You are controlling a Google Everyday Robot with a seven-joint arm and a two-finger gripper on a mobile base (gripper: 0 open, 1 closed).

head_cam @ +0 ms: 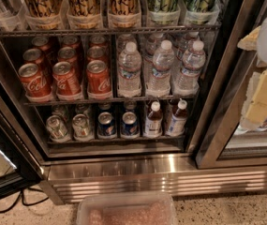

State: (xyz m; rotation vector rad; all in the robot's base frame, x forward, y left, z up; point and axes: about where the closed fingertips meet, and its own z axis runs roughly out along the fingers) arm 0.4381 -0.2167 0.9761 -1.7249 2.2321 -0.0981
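Item: gripper (263, 95), right edge of the frame at mid-height, in front of the fridge's steel door post (226, 78). Open.

Nearest stock: water bottles (160, 69), middle shelf, centre right, upright in rows.
Left of them: red cola cans (67, 78), labels out.
Lower shelf: small cans (91, 125) and two little bottles (165, 118).
Top: tall cans (84, 3) in trays.

I judge each kind keeps its own lane for easy picking.

Bottom centre: plastic tub (126, 210) on the floor.

place: shop or canteen | evidence: glass-door drinks fridge (123, 165) stocked with cola cans (66, 78), water bottles (161, 69) | hand (263, 95): right edge
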